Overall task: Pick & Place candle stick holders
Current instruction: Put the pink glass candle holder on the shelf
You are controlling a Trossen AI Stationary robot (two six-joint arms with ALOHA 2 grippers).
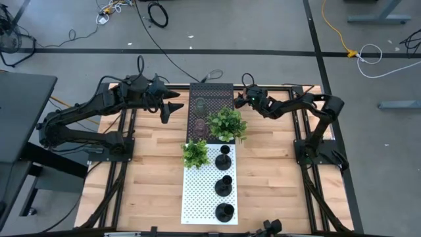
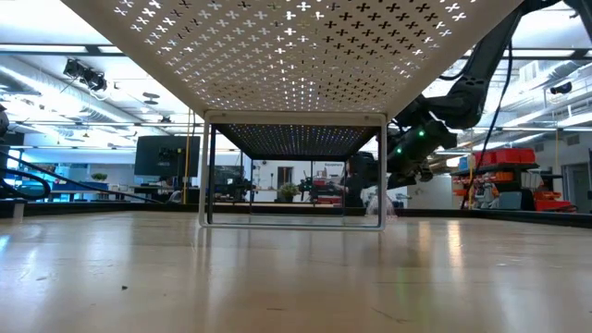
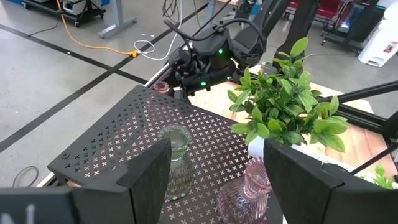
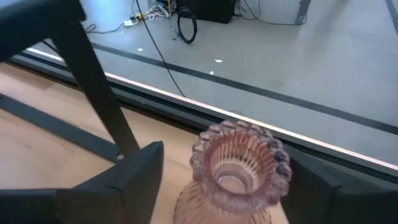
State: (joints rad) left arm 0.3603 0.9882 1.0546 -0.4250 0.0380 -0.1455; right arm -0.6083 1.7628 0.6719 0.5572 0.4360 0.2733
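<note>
High view: a black perforated shelf [image 1: 212,92] adjoins a white perforated shelf [image 1: 197,194] carrying three black candle stick holders [image 1: 223,186] and one potted plant, with another on the black shelf. Left gripper [image 1: 170,109] hovers just beside the black shelf, jaws wide apart and empty; a greenish glass holder [image 3: 176,160] and a pink glass holder [image 3: 249,190] stand ahead of it. Right gripper [image 1: 241,100] sits at the shelf's far right corner, jaws spread either side of a third, pink ribbed glass holder [image 4: 239,167], not touching it

grey concrete floor [image 1: 263,39] crossed by dark tape lines and loose cables [image 1: 154,13]; ceiling strip lights; red shelving [image 2: 504,180] behind.
</note>
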